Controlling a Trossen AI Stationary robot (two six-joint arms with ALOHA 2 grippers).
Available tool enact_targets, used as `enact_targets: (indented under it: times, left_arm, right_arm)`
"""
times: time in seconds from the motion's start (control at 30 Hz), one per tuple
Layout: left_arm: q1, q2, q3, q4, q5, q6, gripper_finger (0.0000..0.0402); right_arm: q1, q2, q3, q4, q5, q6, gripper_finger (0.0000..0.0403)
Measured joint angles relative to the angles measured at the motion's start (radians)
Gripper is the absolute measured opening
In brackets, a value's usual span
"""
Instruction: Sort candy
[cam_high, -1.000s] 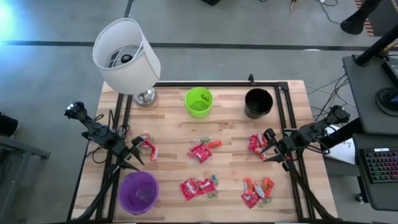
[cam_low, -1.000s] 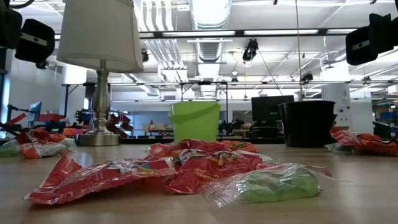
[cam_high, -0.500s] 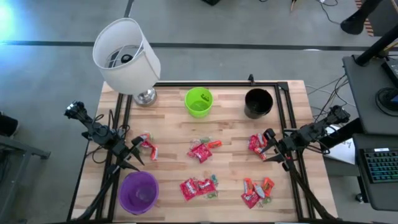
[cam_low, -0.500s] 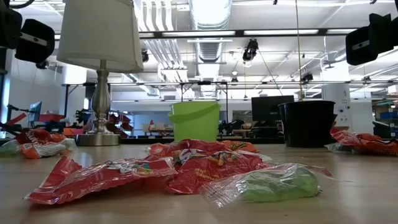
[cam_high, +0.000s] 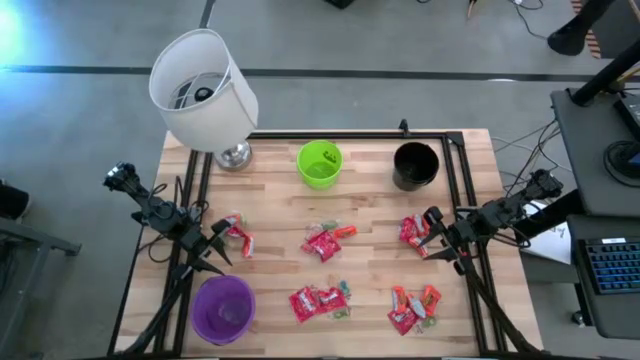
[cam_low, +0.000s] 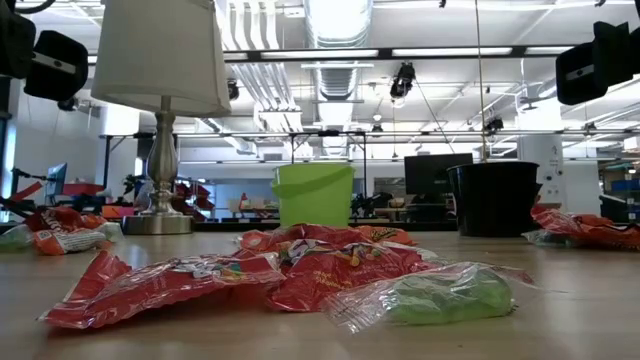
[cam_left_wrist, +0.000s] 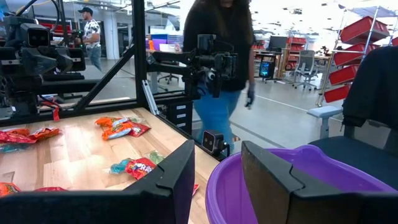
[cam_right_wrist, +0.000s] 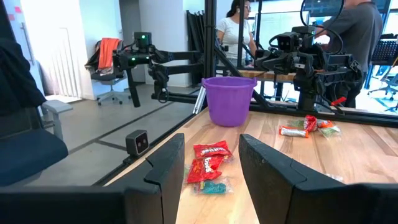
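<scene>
The candy lies in small clusters across the middle and near part of the wooden table: thin, crinkly packets, likely light and slippery, so probably best pinched across a flat wrapper edge. The left gripper hovers between a red packet and the purple cup, fingers parted and empty. The right gripper sits just beside another cluster, likewise parted and empty.

Lamp over table's far-left corner
</scene>
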Motion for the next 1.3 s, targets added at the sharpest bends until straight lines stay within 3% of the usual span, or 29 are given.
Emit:
enact_targets:
  times: [0.67,0.83,0.9,1.23,1.3]
  left_arm:
    - [0.000,0.000,0.000,0.000,0.000,0.000,0.0115]
    - [0.000,0.000,0.000,0.000,0.000,0.000,0.0115]
    - [0.000,0.000,0.000,0.000,0.000,0.000,0.0115]
    - [0.000,0.000,0.000,0.000,0.000,0.000,0.0115]
    - [0.000,0.000,0.000,0.000,0.000,0.000,0.0115]
  right_arm:
    - [0.000,0.002,0.000,0.037,0.000,-0.026,0.0146]
    - [0.000,0.021,0.000,0.027,0.007,0.076,0.0146]
    - [0.001,0.034,0.000,0.024,0.070,0.111,0.0146]
    - [0.000,0.052,0.000,0.034,0.622,0.391,0.0146]
    - [0.000,0.052,0.000,0.037,0.681,0.442,0.0146]
